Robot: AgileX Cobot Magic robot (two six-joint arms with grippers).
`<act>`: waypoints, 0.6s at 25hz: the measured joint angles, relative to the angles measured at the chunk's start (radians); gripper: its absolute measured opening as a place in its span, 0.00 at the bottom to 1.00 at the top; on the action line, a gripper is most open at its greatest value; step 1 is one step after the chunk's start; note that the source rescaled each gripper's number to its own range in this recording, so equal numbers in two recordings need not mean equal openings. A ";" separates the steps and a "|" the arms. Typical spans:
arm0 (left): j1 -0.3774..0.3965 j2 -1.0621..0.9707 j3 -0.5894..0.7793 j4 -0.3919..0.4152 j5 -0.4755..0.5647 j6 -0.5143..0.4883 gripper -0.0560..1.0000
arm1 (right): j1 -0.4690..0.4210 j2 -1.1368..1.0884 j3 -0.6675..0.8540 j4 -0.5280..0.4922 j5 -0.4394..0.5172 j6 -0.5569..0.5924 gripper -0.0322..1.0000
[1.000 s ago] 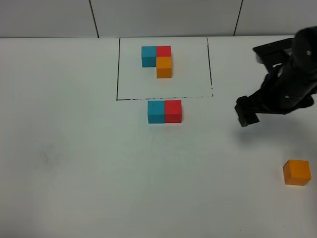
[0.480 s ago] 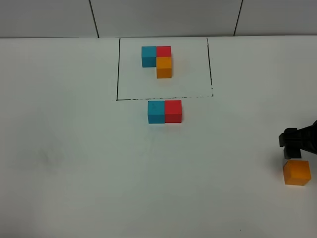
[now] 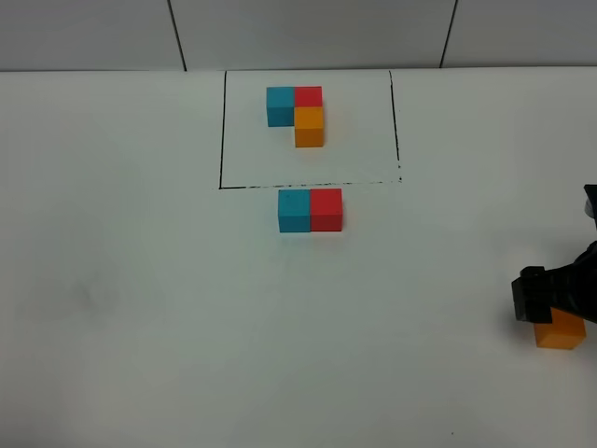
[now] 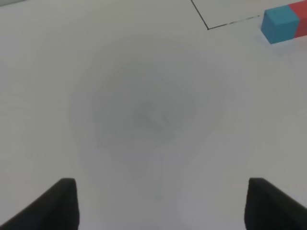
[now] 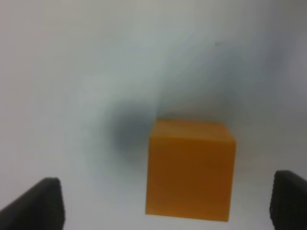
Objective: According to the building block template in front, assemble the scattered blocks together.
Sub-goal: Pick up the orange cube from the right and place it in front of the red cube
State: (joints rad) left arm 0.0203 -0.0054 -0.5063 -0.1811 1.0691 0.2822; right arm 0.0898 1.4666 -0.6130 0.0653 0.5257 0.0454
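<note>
Exterior high view, items on the white table [image 3: 140, 308]. Item one: the building block template [image 3: 297, 114], a small L of three joined cubes, teal-blue on the left, red to its right, orange on the near side of the red, lying far and middle inside a thin black drawn rectangle [image 3: 222, 140]. Item two: loose teal-blue cube [image 3: 294, 211], just outside the rectangle's near line. Item three: loose red cube [image 3: 326, 209], touching the right face of the teal-blue cube, the two forming a row. Item four: loose orange cube [image 3: 560, 332], alone at the near right edge, well apart from that pair. Item five: my right claw [image 3: 558, 301], low over the orange cube and hiding its far part; in the right wrist view my fingertips [image 5: 43, 203] stand apart, one on each side of the cube, with bare table between each tip and the cube, so nothing is gripped. Item six: my left claw [image 4: 165, 203], seen only in the left wrist view, jaws wide apart over bare table with nothing between them, well apart from the teal-blue cube and a corner of the rectangle.
</note>
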 joint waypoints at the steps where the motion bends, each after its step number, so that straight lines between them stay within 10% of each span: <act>1: 0.000 0.000 0.000 0.000 0.000 0.000 0.64 | -0.004 0.000 0.000 0.000 -0.005 0.000 0.74; 15: 0.000 0.000 0.000 0.000 0.000 0.001 0.64 | -0.036 0.052 0.009 -0.001 -0.012 -0.017 0.74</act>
State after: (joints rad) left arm 0.0203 -0.0054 -0.5063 -0.1811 1.0691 0.2831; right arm 0.0534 1.5186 -0.6038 0.0643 0.5138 0.0283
